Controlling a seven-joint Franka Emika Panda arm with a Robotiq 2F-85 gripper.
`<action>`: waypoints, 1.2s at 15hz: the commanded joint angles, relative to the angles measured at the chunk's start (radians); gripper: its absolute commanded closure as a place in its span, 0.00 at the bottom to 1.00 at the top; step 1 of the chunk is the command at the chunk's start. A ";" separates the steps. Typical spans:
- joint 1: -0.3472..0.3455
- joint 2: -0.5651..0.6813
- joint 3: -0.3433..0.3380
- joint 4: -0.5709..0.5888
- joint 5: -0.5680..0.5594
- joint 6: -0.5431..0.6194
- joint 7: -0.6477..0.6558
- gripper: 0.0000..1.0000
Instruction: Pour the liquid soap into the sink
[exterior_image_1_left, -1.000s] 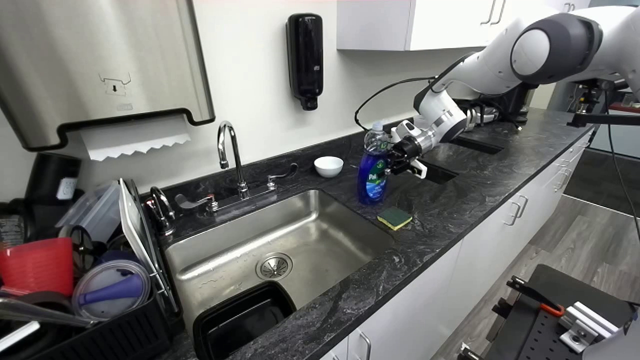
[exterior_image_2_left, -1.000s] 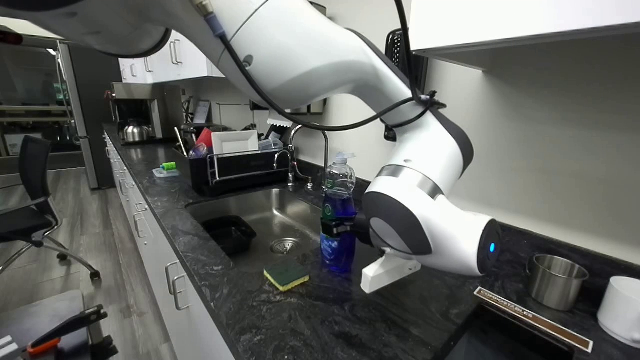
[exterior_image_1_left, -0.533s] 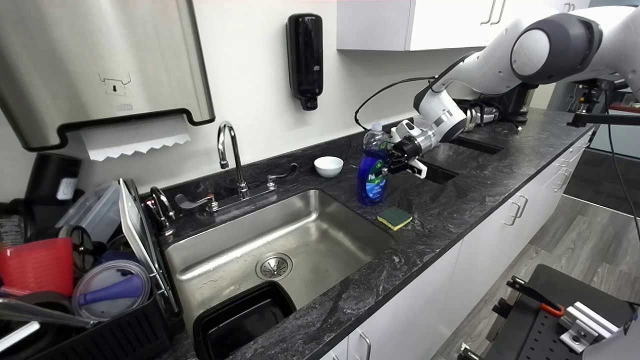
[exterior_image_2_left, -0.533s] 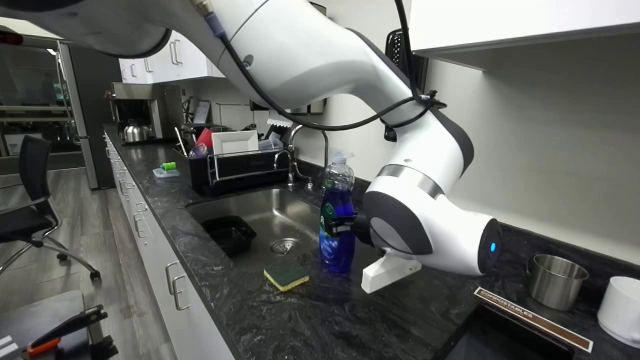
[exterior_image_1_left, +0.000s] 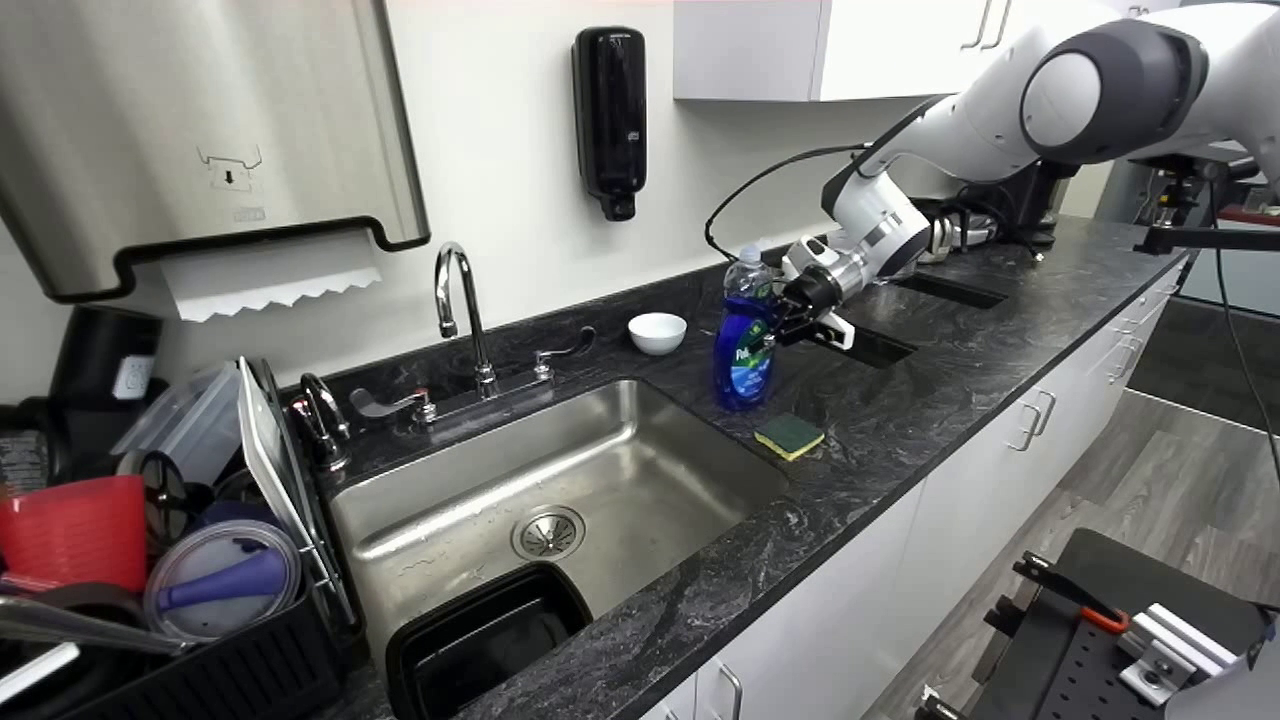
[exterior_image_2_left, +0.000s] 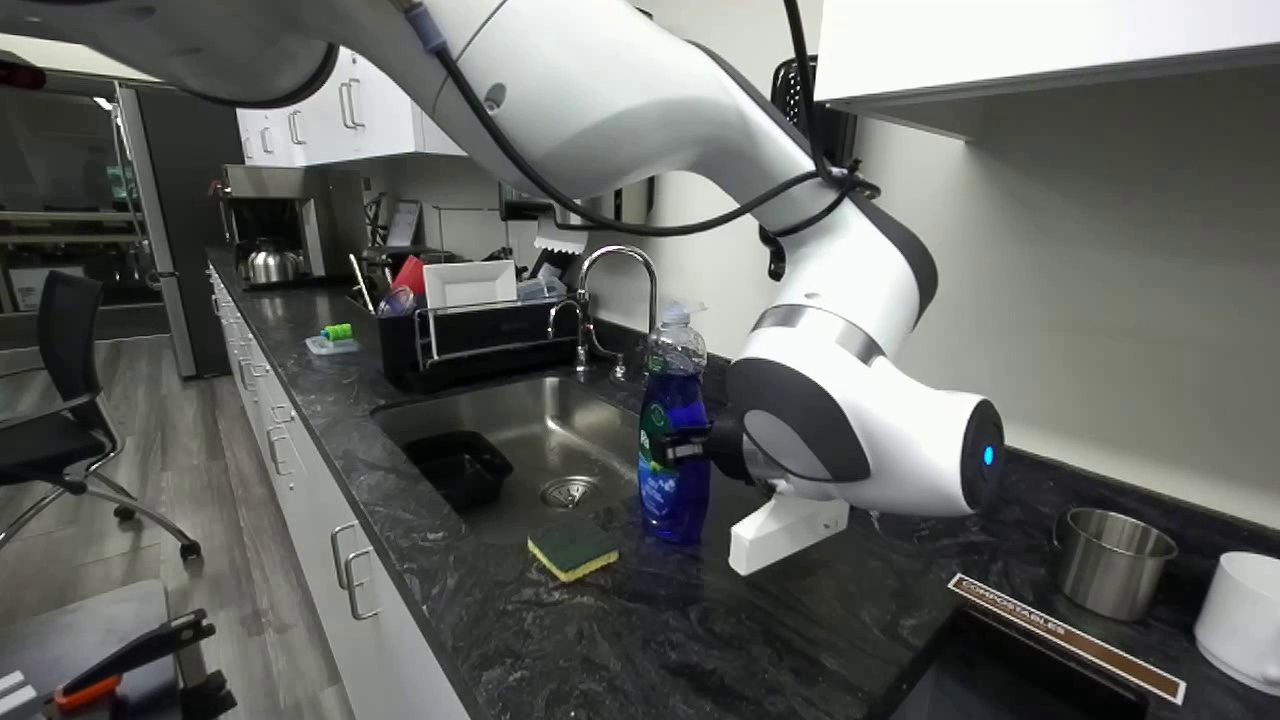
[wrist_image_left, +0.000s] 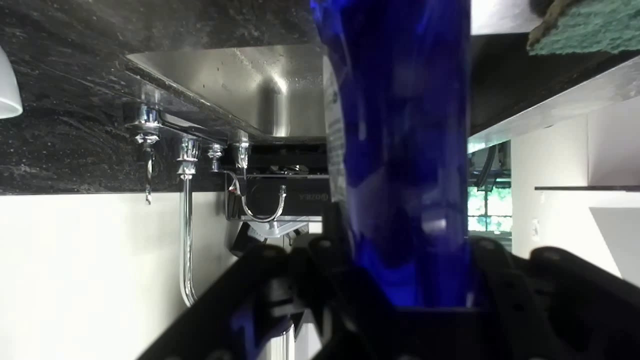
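The liquid soap, a clear bottle of blue liquid with a green and blue label and pale cap, stands upright on the dark counter beside the sink's edge in both exterior views (exterior_image_1_left: 743, 370) (exterior_image_2_left: 672, 505). My gripper (exterior_image_1_left: 772, 325) has its black fingers on both sides of the bottle at mid-height, also in an exterior view (exterior_image_2_left: 687, 445). In the wrist view the bottle (wrist_image_left: 400, 100) fills the space between the fingers (wrist_image_left: 410, 245) and touches them. The steel sink (exterior_image_1_left: 655, 475) lies next to the bottle, with its drain (exterior_image_1_left: 548, 533) in view.
A green-yellow sponge (exterior_image_1_left: 789, 437) lies close to the bottle. A white bowl (exterior_image_1_left: 657, 333) and the faucet (exterior_image_1_left: 470, 320) stand behind the sink. A black tub (exterior_image_1_left: 490, 640) sits in the sink. A metal cup (exterior_image_2_left: 1115, 565) and white mug (exterior_image_2_left: 1243, 620) stand near the wall.
The fingers have closed on the bottle, which turned slightly, and its liquid level rose a little. The arm has shifted slightly upward. The bottle's base has stayed about in place.
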 joint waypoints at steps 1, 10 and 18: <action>0.059 -0.047 -0.031 -0.020 -0.080 0.086 0.030 0.80; 0.107 -0.101 -0.003 -0.036 -0.204 0.180 0.067 0.80; 0.142 -0.160 0.005 -0.051 -0.334 0.272 0.153 0.80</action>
